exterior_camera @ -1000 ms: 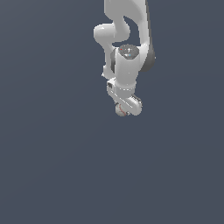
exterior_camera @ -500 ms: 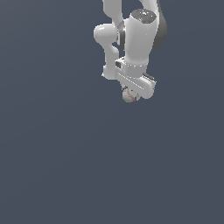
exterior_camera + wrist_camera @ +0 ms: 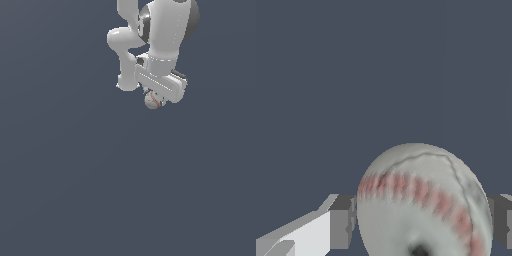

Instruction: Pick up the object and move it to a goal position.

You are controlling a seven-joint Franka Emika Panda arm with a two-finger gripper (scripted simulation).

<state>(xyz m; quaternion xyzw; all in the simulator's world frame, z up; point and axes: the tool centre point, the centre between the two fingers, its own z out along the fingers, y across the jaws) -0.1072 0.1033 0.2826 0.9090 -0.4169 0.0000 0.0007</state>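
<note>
Already past the grasp, by the look of it. Small white ball with thin red seam stitching [image 3: 423,205] wedged between the two grey finger pads [image 3: 341,222] of the white two-finger gripper [image 3: 156,98], one pad hard against each side in the wrist view. Closed down to ball width, nothing else held. No visible gap between pad and ball on either side, so probably a firm pinch, though contact force not readable from renders.

In the exterior view, ball [image 3: 153,101] peeking out just under the gripper body, only its upper part hidden by it, near the top of the frame and toward the exterior view's right. Seemingly off the surface, but no shadow or contact cue to confirm height. Pick likely done; transport to goal left. No goal marker showing in either view, so remaining travel impossible to judge. Release, if needed at all, not yet done.

Risk worth flagging: round, smooth ball on flat pads, so prone to rolling out under a fast swing.

Surface: flat, uniform dark slate-grey plane [image 3: 75,190], no texture, seams or edges in view. No other items on it within frame. Room: none rendered, no walls, horizon or fixtures; same grey filling the background behind the ball in the wrist view. White arm links and dark-capped joint [image 3: 170,20] cropped at the top edge.
</note>
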